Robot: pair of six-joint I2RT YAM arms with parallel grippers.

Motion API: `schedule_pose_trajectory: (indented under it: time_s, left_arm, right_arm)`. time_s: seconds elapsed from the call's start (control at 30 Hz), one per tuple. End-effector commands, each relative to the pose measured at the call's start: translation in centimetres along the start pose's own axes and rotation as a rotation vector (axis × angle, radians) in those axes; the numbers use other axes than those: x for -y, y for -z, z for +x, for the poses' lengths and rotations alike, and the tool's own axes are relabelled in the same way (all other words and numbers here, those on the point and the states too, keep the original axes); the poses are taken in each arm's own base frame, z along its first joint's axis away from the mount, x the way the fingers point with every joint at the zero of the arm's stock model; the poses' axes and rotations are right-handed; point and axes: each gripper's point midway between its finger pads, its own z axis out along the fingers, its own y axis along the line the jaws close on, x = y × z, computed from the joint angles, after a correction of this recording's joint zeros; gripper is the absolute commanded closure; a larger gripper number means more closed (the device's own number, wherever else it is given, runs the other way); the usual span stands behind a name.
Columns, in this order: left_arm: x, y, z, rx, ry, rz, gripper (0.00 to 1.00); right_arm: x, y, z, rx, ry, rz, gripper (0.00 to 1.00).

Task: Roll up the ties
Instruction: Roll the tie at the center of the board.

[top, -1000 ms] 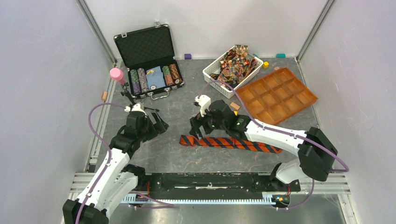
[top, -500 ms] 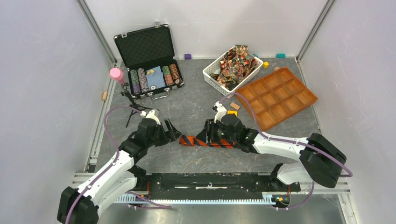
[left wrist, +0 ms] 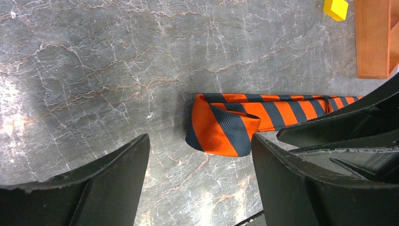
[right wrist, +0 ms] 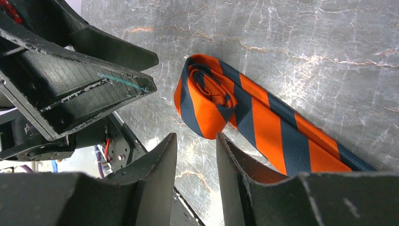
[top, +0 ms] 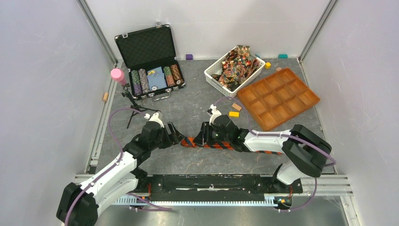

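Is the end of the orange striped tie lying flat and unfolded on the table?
No, the end of the orange striped tie is curled over on itself into a small loose roll on the table.

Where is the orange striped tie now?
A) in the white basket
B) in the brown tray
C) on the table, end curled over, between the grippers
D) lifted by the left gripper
C: the tie lies on the table, end curled, between the left gripper and right gripper.

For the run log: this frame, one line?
striped tie: end curled over | left claw: open at curled end | right claw: part-open, empty
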Motion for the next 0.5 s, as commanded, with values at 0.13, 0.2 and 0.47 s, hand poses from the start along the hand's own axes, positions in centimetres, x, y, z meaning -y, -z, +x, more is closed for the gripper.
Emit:
schedule_pose_trajectory:
  time_s: [0.13, 0.2, 0.47]
  left_arm:
    - [0.9, -0.4, -0.6, 0.031, 0.005, 0.044, 0.16]
    - [1.1, -0.5, -0.5, 0.029, 0.002, 0.056, 0.17]
    - [1.3, -0.7, 0.1, 0.012, -0.016, 0.092, 0.20]
  right_arm:
    - [-2.0, -1.8, -1.4, 0.020, -0.016, -0.059, 0.59]
    - [-1.8, -2.1, -1.2, 0.012, -0.021, -0.054, 0.61]
    - [-0.4, -2.8, -0.7, 0.006, -0.037, -0.005, 0.66]
